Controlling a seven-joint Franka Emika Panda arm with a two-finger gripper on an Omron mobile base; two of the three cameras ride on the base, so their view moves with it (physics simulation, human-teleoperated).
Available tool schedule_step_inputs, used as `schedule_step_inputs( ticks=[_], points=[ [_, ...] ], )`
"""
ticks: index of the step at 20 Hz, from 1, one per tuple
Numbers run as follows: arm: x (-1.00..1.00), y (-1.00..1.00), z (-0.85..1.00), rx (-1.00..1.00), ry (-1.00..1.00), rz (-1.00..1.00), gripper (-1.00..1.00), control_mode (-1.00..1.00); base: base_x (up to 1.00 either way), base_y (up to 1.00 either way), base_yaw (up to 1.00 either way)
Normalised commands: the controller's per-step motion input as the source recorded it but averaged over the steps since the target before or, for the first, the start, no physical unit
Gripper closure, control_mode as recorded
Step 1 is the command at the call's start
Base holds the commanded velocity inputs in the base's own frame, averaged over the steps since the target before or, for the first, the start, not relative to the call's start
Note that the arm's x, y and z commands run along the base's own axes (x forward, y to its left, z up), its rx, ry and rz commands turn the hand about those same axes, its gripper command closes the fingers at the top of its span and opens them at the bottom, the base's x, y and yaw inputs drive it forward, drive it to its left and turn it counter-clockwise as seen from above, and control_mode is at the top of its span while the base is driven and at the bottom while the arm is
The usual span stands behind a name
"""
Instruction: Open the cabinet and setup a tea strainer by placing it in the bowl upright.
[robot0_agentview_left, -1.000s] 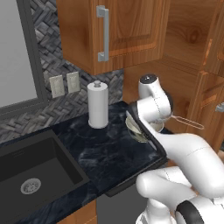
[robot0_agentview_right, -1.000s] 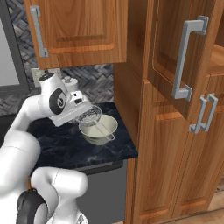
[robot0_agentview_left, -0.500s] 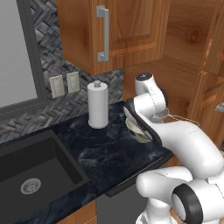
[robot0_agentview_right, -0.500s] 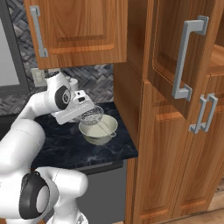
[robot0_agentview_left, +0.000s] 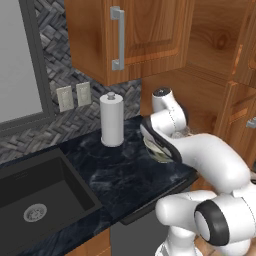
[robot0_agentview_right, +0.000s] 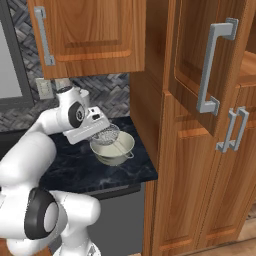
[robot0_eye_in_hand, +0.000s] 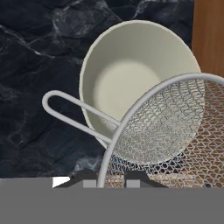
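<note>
Right base view: strainer nearer bowl.

strainer: mesh, tilted over bowl | bowl: cream, upright

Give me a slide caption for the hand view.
Tea strainer held over the cream bowl on the dark marble counter.

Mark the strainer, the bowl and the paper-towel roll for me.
strainer (robot0_eye_in_hand: 175, 118), hand view, on its mesh.
bowl (robot0_eye_in_hand: 127, 74), hand view, on its inner wall.
paper-towel roll (robot0_agentview_left: 112, 121), left base view, on its side.
</note>
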Motion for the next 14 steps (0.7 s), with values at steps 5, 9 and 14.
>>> schedule_step_inputs(
  ticks=[5, 9, 14],
  points=[
    [0.38, 0.00, -0.24, 0.05, 0.00, 0.00, 1.00, -1.00, 0.00, 0.00, 0.00],
    [0.39, 0.00, -0.08, 0.05, 0.00, 0.00, 1.00, -1.00, 0.00, 0.00, 0.00],
    [0.23, 0.00, -0.06, 0.01, 0.00, 0.00, 1.00, -1.00, 0.00, 0.00, 0.00]
  ],
)
